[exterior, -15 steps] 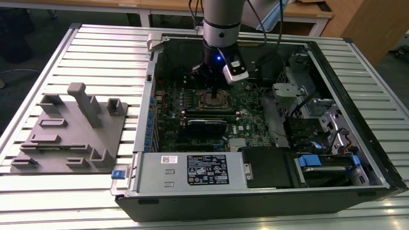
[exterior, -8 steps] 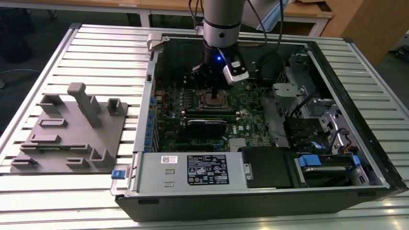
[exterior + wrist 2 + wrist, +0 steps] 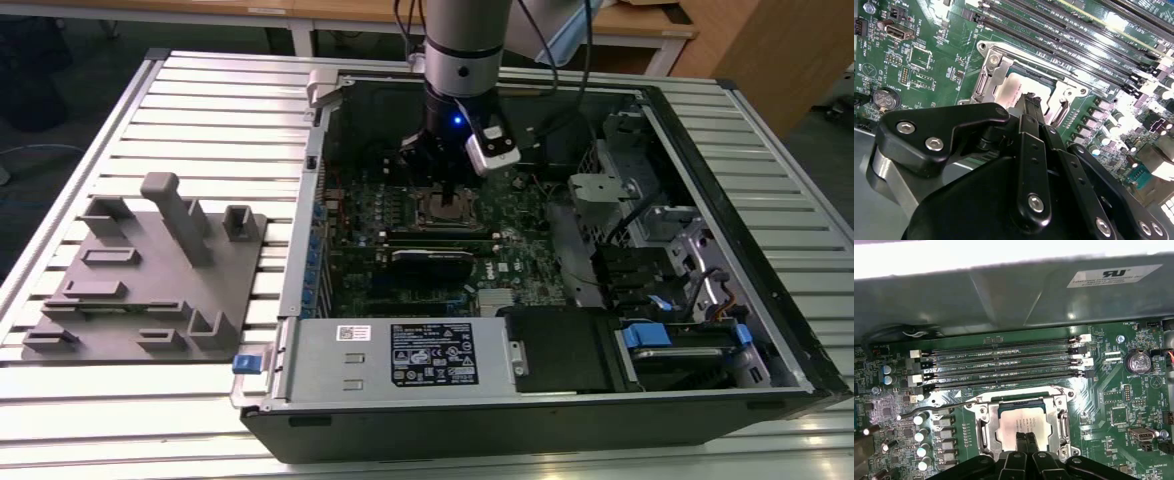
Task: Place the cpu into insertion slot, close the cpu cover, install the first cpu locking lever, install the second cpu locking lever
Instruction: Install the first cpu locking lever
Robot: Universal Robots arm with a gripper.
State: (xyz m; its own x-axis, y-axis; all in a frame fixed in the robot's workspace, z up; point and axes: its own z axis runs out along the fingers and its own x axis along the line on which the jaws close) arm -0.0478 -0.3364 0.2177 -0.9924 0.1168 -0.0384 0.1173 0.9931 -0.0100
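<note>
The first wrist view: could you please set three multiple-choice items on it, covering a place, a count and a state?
1. The black gripper hangs over: A the grey fixture plate; B the square silver-grey cpu; C the white-labelled box.
2. Number of long black memory slots beside it: A two; B four; C seven.
3. The cpu: A lies flat within the silvery metal cover frame; B is gripped aloft; C sits outside the case.
Answers: B, it overlaps the chip's edge; B, four parallel rows; A, the frame rims it.
</note>
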